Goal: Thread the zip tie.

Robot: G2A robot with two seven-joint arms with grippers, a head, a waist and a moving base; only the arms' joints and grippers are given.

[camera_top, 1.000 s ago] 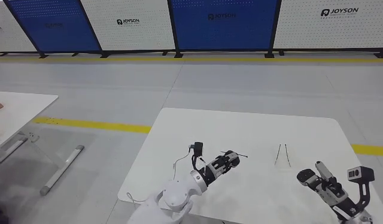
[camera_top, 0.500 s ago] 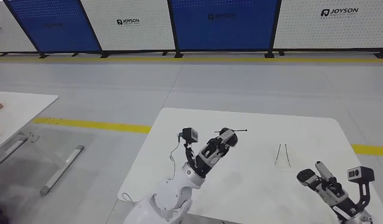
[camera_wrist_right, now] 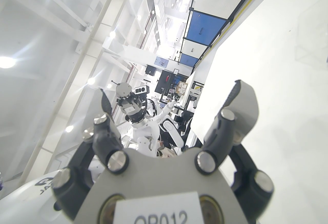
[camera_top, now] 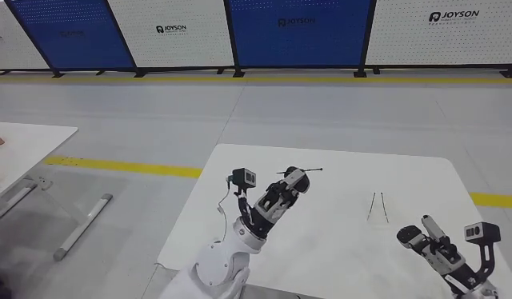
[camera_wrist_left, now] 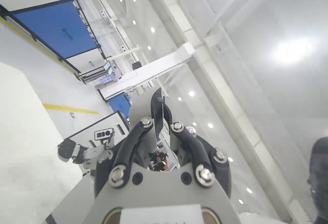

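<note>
My left gripper (camera_top: 293,179) was clamped on the black zip tie (camera_top: 312,170) above the white table (camera_top: 344,247), my right gripper (camera_top: 418,232) gaping wide well apart, so the thin tie could have twisted or slipped loose.

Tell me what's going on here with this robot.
The left hand is shut on a thin black zip tie, holding it up above the white table. The right hand is open and empty, low by the table's right edge. Two more zip ties lie on the table between them. Nothing is threaded yet.
</note>
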